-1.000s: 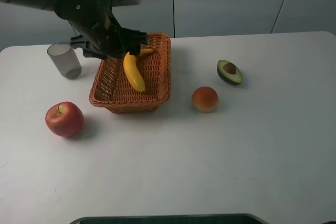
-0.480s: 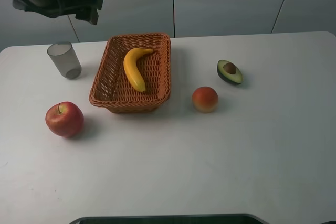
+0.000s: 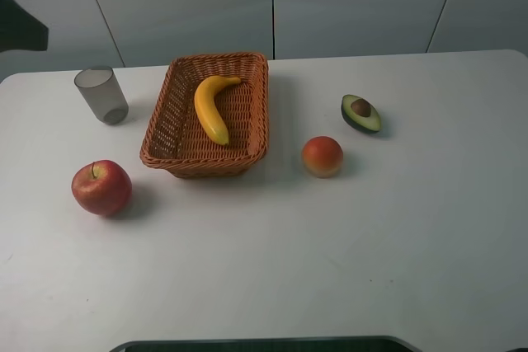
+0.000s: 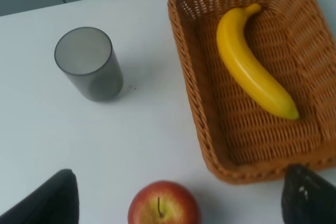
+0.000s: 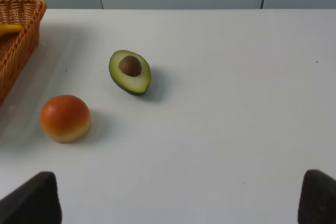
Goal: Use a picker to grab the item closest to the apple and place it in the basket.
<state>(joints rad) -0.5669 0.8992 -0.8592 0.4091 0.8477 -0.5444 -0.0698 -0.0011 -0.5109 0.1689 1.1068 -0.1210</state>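
Left jaws spread wide and gripping nothing, hanging over the white worktop [image 3: 330, 253] with the apple [image 4: 164, 204] below them, the grey tumbler [image 4: 89, 64] and the wicker basket [image 4: 189, 77] beyond. Right jaws are likewise spread and empty, facing the round orange-red fruit [image 5: 65, 118] and the avocado half [image 5: 130, 72]. Basket contents: one banana [image 4: 252, 74], lying lengthwise on the weave, one tip near the far rim. Against 0.5 s ago, the left arm [image 3: 21, 26] has pulled back to the high view's left edge, only a dark corner showing, while the banana, basket and other items are unmoved.
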